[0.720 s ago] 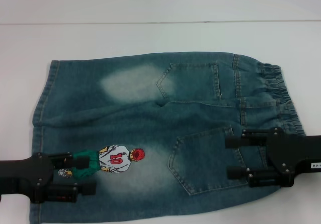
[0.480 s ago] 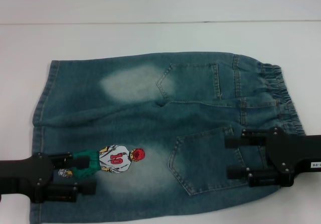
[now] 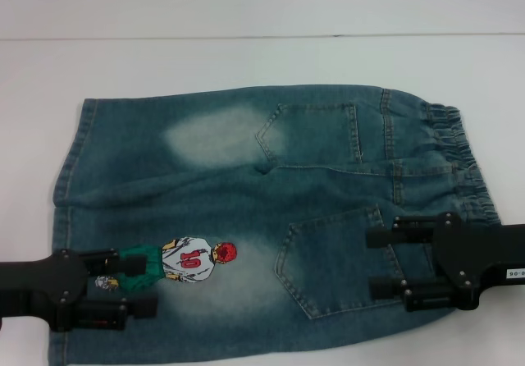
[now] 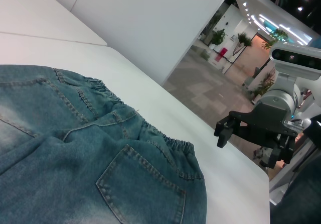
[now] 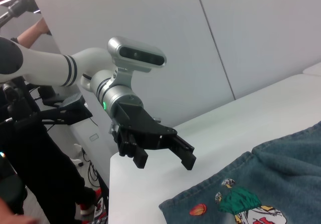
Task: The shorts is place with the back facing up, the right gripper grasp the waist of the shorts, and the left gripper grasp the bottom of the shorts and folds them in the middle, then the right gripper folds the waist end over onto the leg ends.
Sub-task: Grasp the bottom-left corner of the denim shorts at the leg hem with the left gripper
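Observation:
The shorts (image 3: 246, 218) lie flat on the white table, back pockets up. The ruffled waist end (image 3: 459, 161) is on the right and the leg ends (image 3: 70, 177) are on the left. A cartoon figure (image 3: 193, 259) in a "10" shirt sits near the front hem. My right gripper (image 3: 371, 261) is open over the nearer back pocket, its fingers pointing left and holding nothing. My left gripper (image 3: 139, 282) is open over the front leg beside the figure. The right wrist view shows the left gripper (image 5: 165, 162) raised above the hem. The left wrist view shows the right gripper (image 4: 246, 146) beyond the waistband (image 4: 165, 143).
The white table (image 3: 246, 62) extends past the shorts on all sides, with its back edge against another white table. In the right wrist view a person (image 5: 30, 133) stands beside the left arm, off the table's end.
My right gripper has stayed in place, still open. The left gripper and the shorts have not moved.

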Motion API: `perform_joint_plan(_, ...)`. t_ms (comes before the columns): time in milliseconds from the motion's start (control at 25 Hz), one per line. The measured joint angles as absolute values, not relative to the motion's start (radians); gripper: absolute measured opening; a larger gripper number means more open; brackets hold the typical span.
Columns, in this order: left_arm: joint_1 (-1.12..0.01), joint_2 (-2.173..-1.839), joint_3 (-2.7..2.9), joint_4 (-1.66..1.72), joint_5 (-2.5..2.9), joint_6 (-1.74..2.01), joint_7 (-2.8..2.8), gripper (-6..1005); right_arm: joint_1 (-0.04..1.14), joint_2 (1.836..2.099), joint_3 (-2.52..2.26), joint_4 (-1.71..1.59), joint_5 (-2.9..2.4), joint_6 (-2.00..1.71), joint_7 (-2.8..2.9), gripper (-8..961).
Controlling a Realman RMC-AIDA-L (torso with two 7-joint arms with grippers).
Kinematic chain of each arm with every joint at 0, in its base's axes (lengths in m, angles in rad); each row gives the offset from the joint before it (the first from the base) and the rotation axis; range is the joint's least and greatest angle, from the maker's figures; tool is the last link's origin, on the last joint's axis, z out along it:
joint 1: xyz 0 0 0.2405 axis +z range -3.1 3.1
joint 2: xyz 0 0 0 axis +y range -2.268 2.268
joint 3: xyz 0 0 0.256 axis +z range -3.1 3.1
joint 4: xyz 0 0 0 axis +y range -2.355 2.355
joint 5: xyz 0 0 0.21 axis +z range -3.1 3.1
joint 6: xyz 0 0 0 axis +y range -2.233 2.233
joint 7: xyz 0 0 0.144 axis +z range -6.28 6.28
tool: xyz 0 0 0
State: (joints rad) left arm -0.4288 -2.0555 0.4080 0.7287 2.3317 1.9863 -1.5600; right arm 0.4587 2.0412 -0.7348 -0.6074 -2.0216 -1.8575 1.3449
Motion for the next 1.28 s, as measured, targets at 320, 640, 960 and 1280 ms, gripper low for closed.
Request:
perform_joint_plan(320,-0.423,-2.051,0.404,0.759,2.332,1.997,-1.615,885,0.456,2.041,-0.726,-0.607,-2.021,-1.861,1.347,764)
perform_joint_plan(640,-0.389,-2.021,0.380,0.892,2.353,2.003,-1.887,885,0.447,2.039,-0.711,-0.608,-2.018,-1.865,1.359,763)
perform_joint_plan(960,-0.394,-2.014,0.374,0.927,2.544,1.961,-2.146,884,0.438,2.037,-0.662,-0.607,-2.017,-1.865,1.355,762)
perform_joint_plan(1280,-0.389,-2.014,0.370,0.928,2.596,1.948,-2.241,884,0.433,2.033,-0.660,-0.612,-2.017,-1.865,1.349,763)
